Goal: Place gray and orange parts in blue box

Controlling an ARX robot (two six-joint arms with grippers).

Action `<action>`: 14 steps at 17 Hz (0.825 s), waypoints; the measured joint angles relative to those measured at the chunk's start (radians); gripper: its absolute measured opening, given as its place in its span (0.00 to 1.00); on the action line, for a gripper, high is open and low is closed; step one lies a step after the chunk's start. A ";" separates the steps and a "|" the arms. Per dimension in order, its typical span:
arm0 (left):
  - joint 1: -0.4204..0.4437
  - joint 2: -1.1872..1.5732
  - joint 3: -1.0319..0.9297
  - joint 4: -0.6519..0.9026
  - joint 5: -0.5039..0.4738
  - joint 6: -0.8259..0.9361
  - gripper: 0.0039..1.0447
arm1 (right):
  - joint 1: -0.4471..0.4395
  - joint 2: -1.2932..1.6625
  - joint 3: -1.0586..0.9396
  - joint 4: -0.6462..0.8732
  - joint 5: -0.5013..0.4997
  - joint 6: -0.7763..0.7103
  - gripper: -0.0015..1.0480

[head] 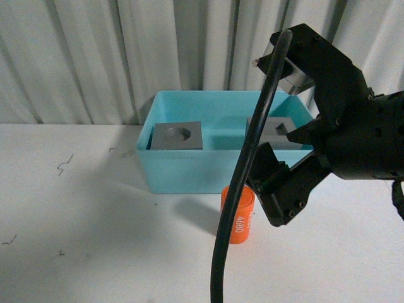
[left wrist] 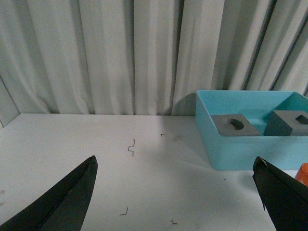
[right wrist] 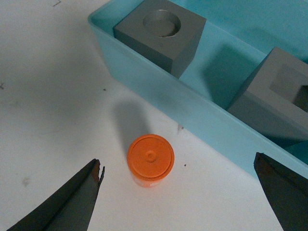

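The right gripper hangs wide open and empty over the orange cylinder, which stands upright on the table between its fingers, slightly off centre. Just ahead runs the box wall; both gray cubes sit inside. On descent one finger could strike that wall or tip the cylinder. The left gripper, open and empty, is well apart.

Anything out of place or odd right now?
Nothing spilled or damaged. Only the orange cylinder is outside the blue box, upright on the table by its front wall, below the open right tool; the round-recess cube and rectangular-recess cube sit inside.
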 joint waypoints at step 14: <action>0.000 0.000 0.000 0.000 0.000 0.000 0.94 | 0.072 0.333 0.154 0.032 0.101 0.146 0.94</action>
